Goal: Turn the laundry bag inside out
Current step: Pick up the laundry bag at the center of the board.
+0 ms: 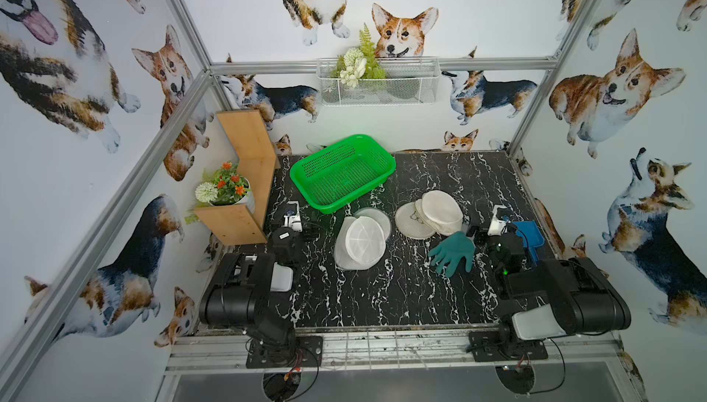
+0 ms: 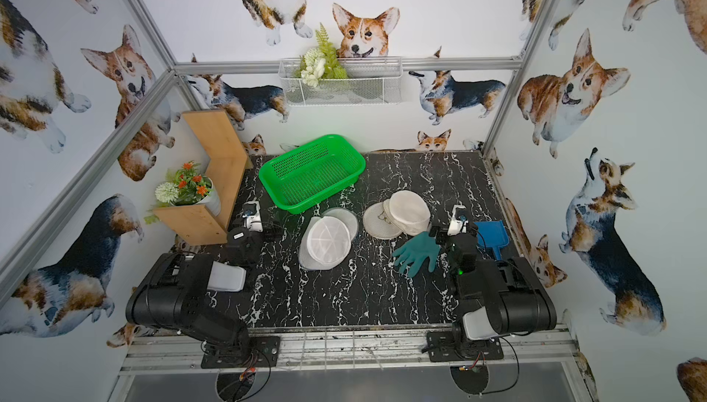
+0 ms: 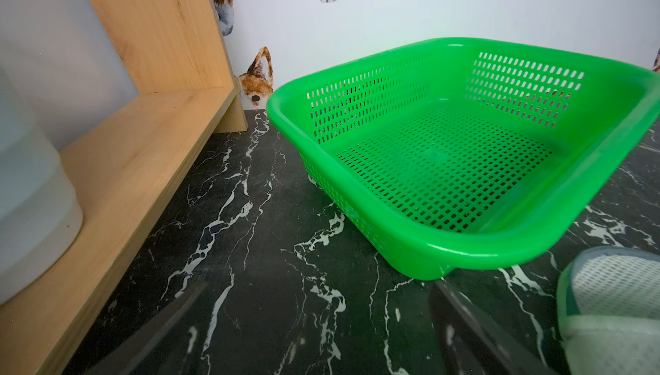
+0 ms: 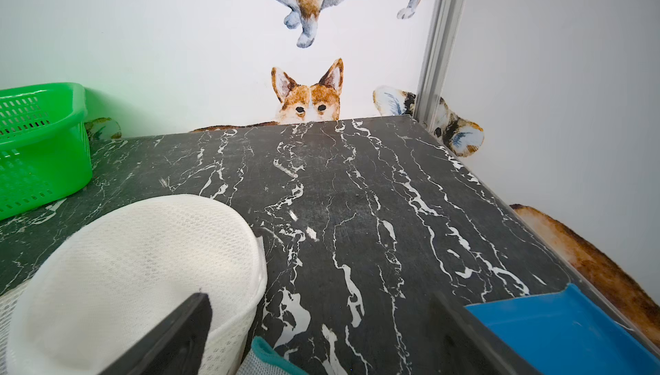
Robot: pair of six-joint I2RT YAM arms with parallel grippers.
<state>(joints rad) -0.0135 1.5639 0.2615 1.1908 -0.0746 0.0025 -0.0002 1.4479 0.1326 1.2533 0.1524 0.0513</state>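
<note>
Two round mesh laundry bags lie on the black marble table (image 1: 382, 296). The white laundry bag (image 1: 361, 243) (image 2: 327, 243) is left of centre, its edge showing in the left wrist view (image 3: 621, 305). The cream laundry bag (image 1: 440, 214) (image 2: 407, 212) lies right of centre, partly unzipped, and is close in the right wrist view (image 4: 135, 276). My left gripper (image 1: 308, 229) (image 3: 321, 337) rests open and empty to the left of the white bag. Above the table just right of the cream bag hovers my right gripper (image 1: 474, 232) (image 4: 321, 337), open and empty.
A green perforated basket (image 1: 342, 172) (image 3: 446, 162) stands behind the bags. A teal glove (image 1: 453, 252) (image 4: 268, 359) lies beside the right gripper, with a blue scoop (image 1: 530, 235) (image 4: 571, 326) at the right edge. A wooden shelf (image 1: 245, 174) with a flower pot (image 1: 229, 189) lines the left side.
</note>
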